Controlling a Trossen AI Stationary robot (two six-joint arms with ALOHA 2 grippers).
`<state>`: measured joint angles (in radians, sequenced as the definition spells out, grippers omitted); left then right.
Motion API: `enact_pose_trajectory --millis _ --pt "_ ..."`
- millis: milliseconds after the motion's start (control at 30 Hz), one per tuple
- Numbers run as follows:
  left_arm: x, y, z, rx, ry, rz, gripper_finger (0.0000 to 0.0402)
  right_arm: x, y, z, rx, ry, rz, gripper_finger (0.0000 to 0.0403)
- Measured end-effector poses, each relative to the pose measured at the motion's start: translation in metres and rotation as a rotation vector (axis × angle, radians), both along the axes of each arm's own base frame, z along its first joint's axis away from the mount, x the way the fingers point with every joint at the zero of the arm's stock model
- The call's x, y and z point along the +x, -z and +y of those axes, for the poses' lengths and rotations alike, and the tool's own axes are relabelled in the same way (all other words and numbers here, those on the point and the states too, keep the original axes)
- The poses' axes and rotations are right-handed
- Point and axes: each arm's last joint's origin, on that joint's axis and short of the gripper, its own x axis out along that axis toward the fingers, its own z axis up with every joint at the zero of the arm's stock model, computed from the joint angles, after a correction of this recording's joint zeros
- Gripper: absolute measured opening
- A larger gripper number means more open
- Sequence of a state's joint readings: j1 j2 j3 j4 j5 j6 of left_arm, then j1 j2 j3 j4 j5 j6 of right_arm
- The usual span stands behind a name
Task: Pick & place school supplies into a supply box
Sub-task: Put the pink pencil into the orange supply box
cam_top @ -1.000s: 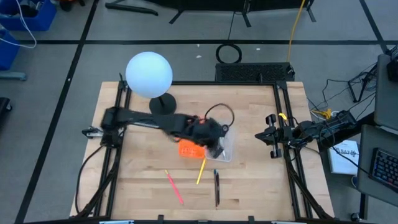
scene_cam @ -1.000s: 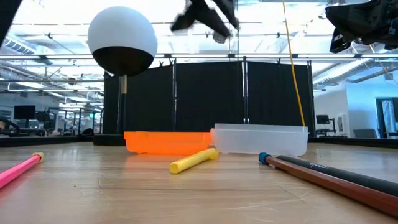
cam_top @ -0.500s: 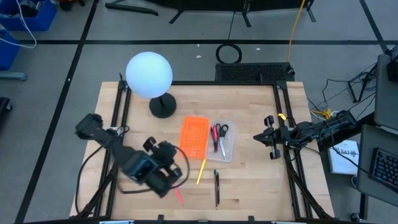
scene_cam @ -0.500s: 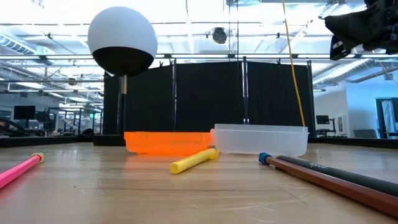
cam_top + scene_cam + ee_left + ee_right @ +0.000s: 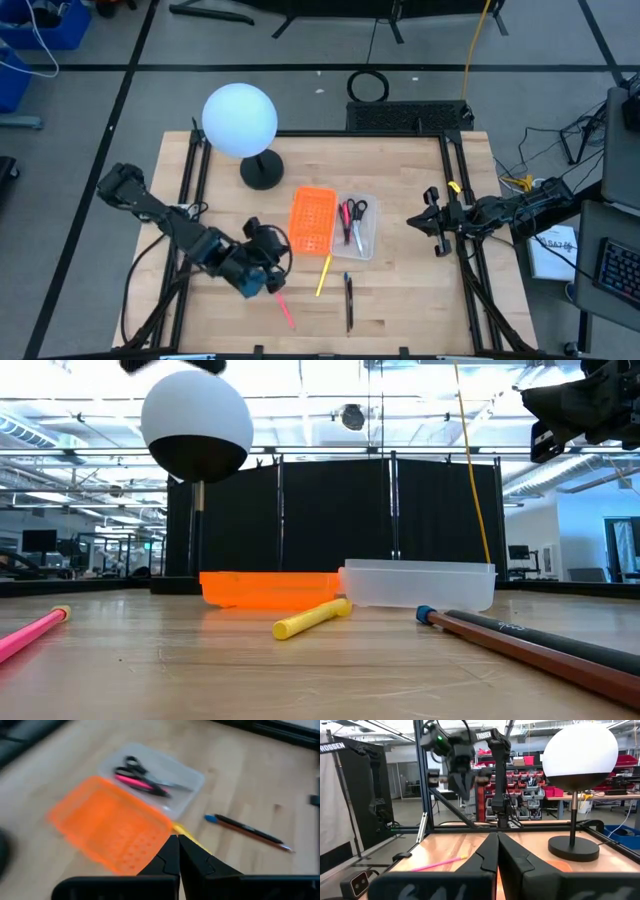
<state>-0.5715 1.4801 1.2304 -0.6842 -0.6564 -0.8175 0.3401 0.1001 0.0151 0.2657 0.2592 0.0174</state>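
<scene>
High view, largest first: the wooden table (image 5: 400, 300) is seen with both arms on it; the left gripper (image 5: 262, 285) is raised over the near-left part, just beside the upper end of the pink pen (image 5: 281, 304), with its fingers pressed together and nothing between them, as the left wrist view confirms; the right gripper (image 5: 425, 216) is parked at the right edge, likewise closed and empty, and is judged to be waiting.

A white globe lamp (image 5: 240, 121) stands at the far left; an orange perforated tray (image 5: 311, 220) lies at the middle, and touching its right side the supply box (image 5: 370, 240) is found, clear plastic, already holding the scissors (image 5: 356, 209) and a pink-and-black pen beside them.

Four supplies are left loose on the wood: the pink pen nearest the left gripper, the yellow pen (image 5: 323, 275) just below the orange tray, and the black pen (image 5: 348, 299) to its right with a brown, blue-tipped one beside it, well apart from the box.

Each pen is judged light, stiff and smooth, so rolling or slipping is to be expected; a hold across the middle of the shaft is advised, the jaws set crosswise to its length, so that neither end droops; the jaws must first be opened.
</scene>
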Motion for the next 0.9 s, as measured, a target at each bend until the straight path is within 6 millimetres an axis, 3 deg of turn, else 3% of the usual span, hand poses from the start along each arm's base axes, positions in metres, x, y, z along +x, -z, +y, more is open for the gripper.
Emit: enact_pose_trajectory --millis 133,367,633,900 --pt "0.004 0.029 0.009 -0.040 0.072 -0.037 0.0005 0.000 0.000 0.000 -0.002 0.000 0.000 0.0000" --pt "0.000 0.063 0.015 -0.116 0.020 -0.092 0.0013 0.000 -0.001 0.000 -0.028 0.006 -0.008 0.0000" --pt "-0.027 0.109 0.008 -0.202 -0.040 -0.127 0.0009 0.000 -0.001 0.000 -0.028 0.008 -0.008 0.0000" --pt "-0.053 0.148 0.016 -0.263 -0.102 -0.117 0.0005 0.000 -0.001 0.000 -0.026 0.009 -0.008 0.0000"
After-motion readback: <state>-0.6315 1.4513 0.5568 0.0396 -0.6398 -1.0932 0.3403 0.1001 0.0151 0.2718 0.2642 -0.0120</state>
